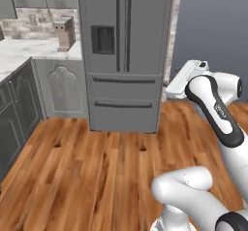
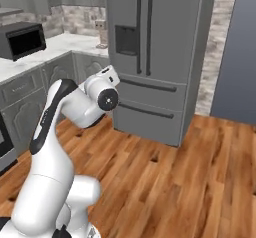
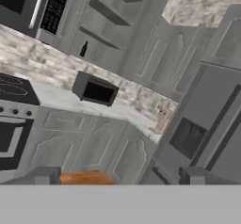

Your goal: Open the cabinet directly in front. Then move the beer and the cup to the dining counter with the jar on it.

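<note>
In the hand view the grey wall cabinet (image 3: 110, 23) stands open and its bare shelves show. The beer (image 3: 84, 49), a slim dark bottle, stands on the lower shelf near its left end. My gripper (image 3: 120, 176) is open, far from the cabinet, with nothing between its fingertips (image 3: 43, 176). In the base views the white hand (image 1: 186, 77) (image 2: 104, 79) is raised in front of the fridge, and its fingers are hidden there. The cup, the jar and the dining counter are out of view.
A tall grey fridge (image 1: 126, 55) (image 2: 150, 57) stands straight ahead on the wood floor. To its left runs a marble worktop (image 1: 29, 50) with a small grey appliance (image 1: 64, 33) and a black microwave (image 2: 22, 39) (image 3: 96, 90). A cooktop (image 3: 14, 91) lies further along.
</note>
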Available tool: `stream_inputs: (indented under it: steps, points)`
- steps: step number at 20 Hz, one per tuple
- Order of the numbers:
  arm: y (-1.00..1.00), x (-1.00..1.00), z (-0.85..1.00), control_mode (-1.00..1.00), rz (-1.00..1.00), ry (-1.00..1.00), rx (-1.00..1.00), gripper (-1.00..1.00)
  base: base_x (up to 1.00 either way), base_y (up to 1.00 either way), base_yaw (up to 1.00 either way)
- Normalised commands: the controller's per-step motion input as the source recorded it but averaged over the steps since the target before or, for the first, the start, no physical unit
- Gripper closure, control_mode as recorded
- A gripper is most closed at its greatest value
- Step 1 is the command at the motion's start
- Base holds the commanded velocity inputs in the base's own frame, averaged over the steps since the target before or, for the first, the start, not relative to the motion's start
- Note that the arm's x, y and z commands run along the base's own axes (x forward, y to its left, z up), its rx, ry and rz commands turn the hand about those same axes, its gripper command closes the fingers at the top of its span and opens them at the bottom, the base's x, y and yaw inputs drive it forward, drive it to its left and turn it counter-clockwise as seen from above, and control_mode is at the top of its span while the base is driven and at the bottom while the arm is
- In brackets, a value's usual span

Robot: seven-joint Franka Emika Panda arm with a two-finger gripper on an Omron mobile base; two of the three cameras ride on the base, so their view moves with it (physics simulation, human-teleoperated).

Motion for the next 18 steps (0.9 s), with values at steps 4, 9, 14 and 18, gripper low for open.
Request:
stream_inputs:
  steps: [4, 9, 14, 18]
  points:
    - [0.0, 0.0, 0.0, 1.0, 0.0, 0.0, 0.0, -1.0, 1.0, 0.29, 0.1]
    - [0.0, 0.0, 0.0, 1.0, 0.0, 0.0, 0.0, -1.0, 1.0, 0.01, 0.35]
    - [0.0, 0.0, 0.0, 1.0, 0.0, 0.0, 0.0, -1.0, 1.0, 0.0, 0.38]
    - [0.0, 0.0, 0.0, 1.0, 0.0, 0.0, 0.0, -1.0, 1.0, -0.08, 0.31]
